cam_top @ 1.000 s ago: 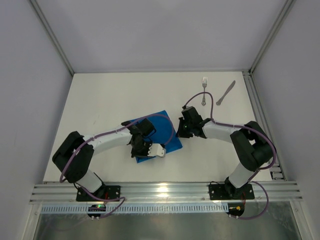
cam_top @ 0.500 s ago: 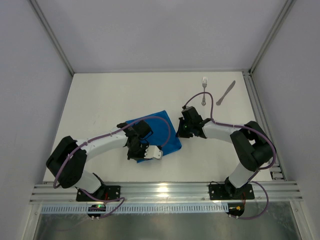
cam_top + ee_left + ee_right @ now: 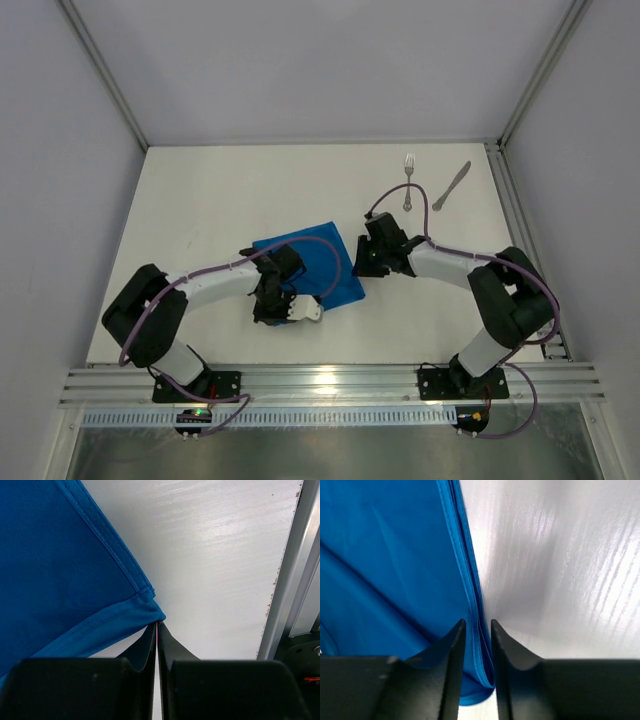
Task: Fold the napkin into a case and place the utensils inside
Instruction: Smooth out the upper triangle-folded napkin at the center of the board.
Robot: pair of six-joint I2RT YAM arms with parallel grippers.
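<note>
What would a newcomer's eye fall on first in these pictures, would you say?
The bright blue napkin, vivid in the middle of the white table. The left gripper pinches one corner, and its folded edge runs between the fingers of the right gripper. The fork and knife lie untouched at the far right.

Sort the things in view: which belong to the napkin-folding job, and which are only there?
Job: napkin, left gripper, right gripper.
Only there: fork, knife, table, metal rail along its near edge.
</note>
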